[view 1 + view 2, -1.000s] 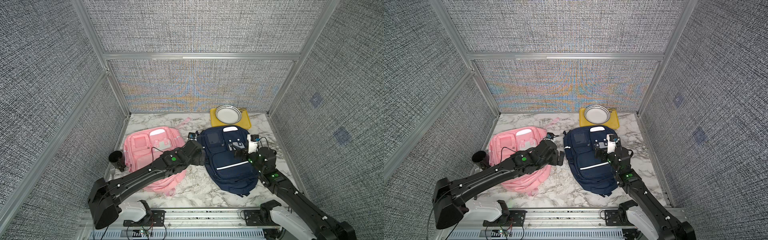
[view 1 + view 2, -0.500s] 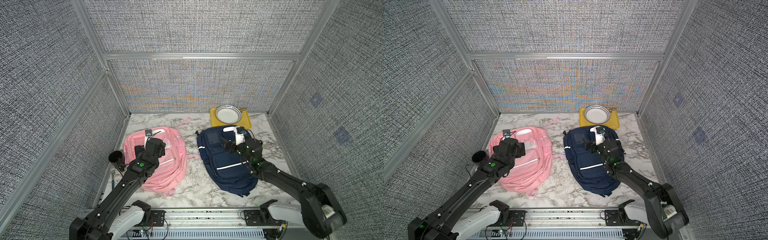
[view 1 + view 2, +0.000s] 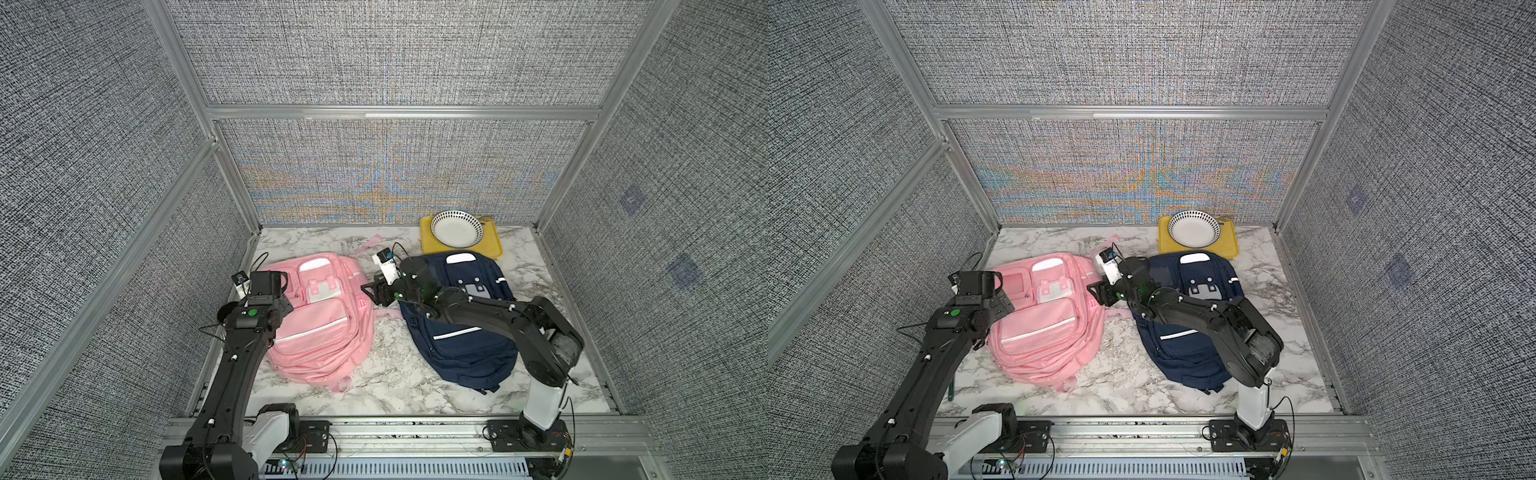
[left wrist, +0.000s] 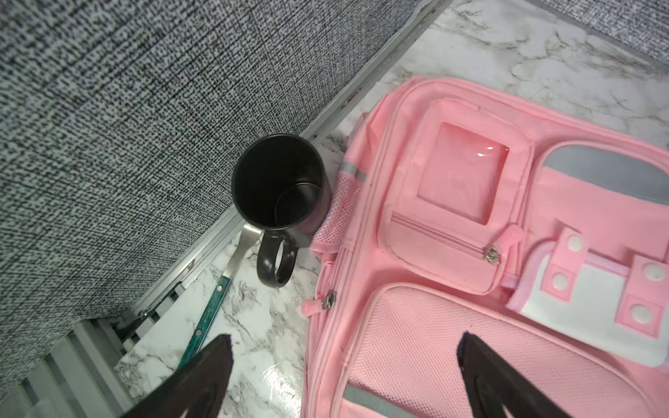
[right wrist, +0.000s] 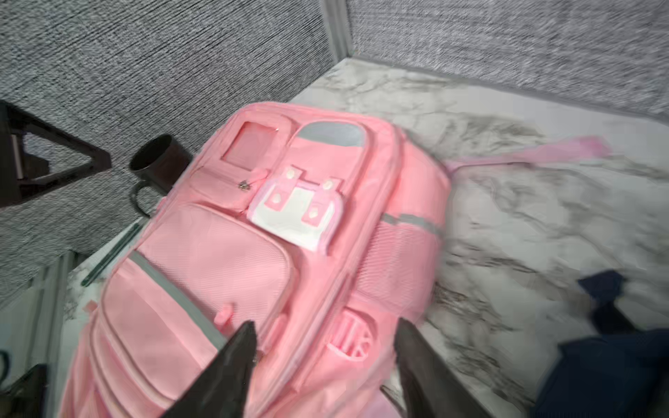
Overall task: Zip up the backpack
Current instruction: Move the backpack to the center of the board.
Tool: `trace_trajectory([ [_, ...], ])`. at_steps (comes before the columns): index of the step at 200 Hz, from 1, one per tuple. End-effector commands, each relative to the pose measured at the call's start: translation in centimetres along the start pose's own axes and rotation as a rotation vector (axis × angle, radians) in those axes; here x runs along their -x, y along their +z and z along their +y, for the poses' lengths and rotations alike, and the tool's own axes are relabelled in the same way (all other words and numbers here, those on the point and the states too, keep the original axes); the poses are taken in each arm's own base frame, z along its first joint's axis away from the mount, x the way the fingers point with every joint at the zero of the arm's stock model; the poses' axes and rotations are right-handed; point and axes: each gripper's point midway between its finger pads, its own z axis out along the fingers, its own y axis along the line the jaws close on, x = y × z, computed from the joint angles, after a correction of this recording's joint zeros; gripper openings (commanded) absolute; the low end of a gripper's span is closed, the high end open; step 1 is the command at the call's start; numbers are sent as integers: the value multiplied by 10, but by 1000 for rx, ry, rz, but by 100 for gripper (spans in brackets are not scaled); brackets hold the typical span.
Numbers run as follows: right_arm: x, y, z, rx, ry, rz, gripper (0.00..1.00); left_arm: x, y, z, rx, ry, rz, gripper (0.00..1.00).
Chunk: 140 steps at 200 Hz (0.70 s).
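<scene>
Top views both give the layout: a marble-patterned tabletop (image 3: 386, 374) carrying the pink backpack (image 3: 320, 332), flat and face up, its long axis running from the back wall toward the robot, with a navy backpack (image 3: 465, 349) alongside on its right. Both arms reach for the pink one, so I read it as the target. Now the left end effector (image 4: 344, 338) hovers over its top left corner, jaws wide apart and empty. Opposite, the right end effector (image 5: 325, 323) hangs at the other flank, between the bags, jaws apart on nothing, though that view is blurred. Soft woven fabric, mesh pockets, grey reflective strips, a clear window. Smallest and decisive is the metal zipper slider (image 4: 327, 300) with its pink tab, on the left flank by the black mug (image 4: 278, 184). The left arm looks nearer.
</scene>
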Motion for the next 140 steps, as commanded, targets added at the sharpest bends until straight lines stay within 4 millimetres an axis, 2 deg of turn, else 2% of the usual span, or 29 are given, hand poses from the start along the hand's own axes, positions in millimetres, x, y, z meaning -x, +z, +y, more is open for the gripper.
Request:
trace_trajectory([
  [1, -37, 7, -13, -17, 113, 145, 54, -13, -3, -12, -98, -23, 72, 97],
  [30, -66, -1, -26, -9, 229, 234, 55, -27, -3, -17, -150, -19, 104, 96],
  [49, -88, 3, -30, -15, 251, 342, 58, -34, 1, -20, -165, -11, 132, 96],
  [63, -98, 7, -29, 5, 283, 401, 59, -36, 2, -23, -176, -10, 143, 96],
  [90, -98, 13, -26, 26, 336, 421, 59, -34, -1, -25, -194, -10, 136, 96],
  [121, -114, 25, -31, 4, 392, 472, 59, -36, 2, -30, -209, 9, 155, 96],
  [140, -114, 33, -28, 4, 389, 483, 59, -39, 5, -32, -212, 15, 169, 96],
])
